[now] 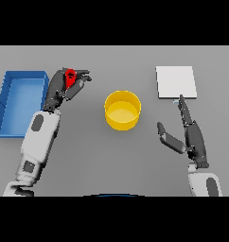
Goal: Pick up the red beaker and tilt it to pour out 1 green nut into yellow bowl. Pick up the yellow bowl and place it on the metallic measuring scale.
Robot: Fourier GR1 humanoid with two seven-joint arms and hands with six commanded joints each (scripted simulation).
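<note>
A small red beaker (70, 76) shows at the upper left, with my left hand (64, 89) curled round it; only its red top peeks out between the fingers. Whether it rests on the table or is lifted I cannot tell. The yellow bowl (122, 110) stands upright in the middle of the table, to the right of that hand, and looks empty. The metallic measuring scale (176, 82) is a pale square plate at the upper right. My right hand (193, 135) lies just below the scale, fingers straight and pointing at its near edge, thumb spread left.
A blue tray (6, 97) with raised walls sits at the far left, right beside my left forearm.
</note>
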